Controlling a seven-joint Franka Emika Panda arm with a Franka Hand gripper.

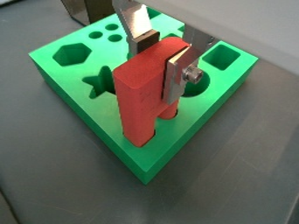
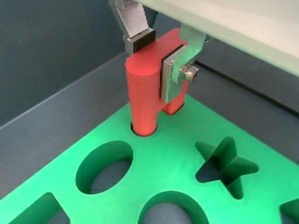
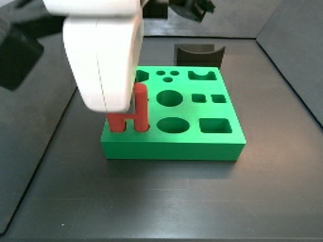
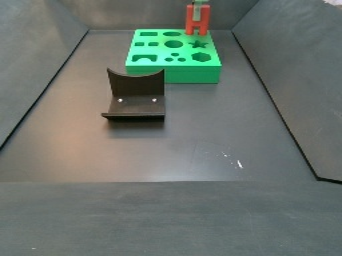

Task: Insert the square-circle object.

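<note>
My gripper [image 1: 160, 61] [image 2: 158, 59] is shut on a red square-circle object [image 1: 140, 96] [image 2: 145, 87], flat on one side and rounded on the other, gripped near its top. The piece stands upright with its lower end in a hole near a corner of the green board [image 1: 152, 156] [image 2: 163, 175]. In both side views it rises from the board's edge [image 3: 130, 112] [image 4: 198, 20], under the white hand [image 3: 101, 57] in the first. A fingertip shows in the second side view. No small dark block shows apart from the fixture.
The green board [image 3: 171, 144] [image 4: 174, 72] has several shaped holes: star [image 2: 228, 164], oval [image 2: 105, 168], hexagon [image 1: 73, 57], square [image 1: 222, 59]. The dark fixture with a scooped top [image 3: 198, 52] [image 4: 134, 95] stands on the dark floor apart from the board. Dark walls enclose the floor.
</note>
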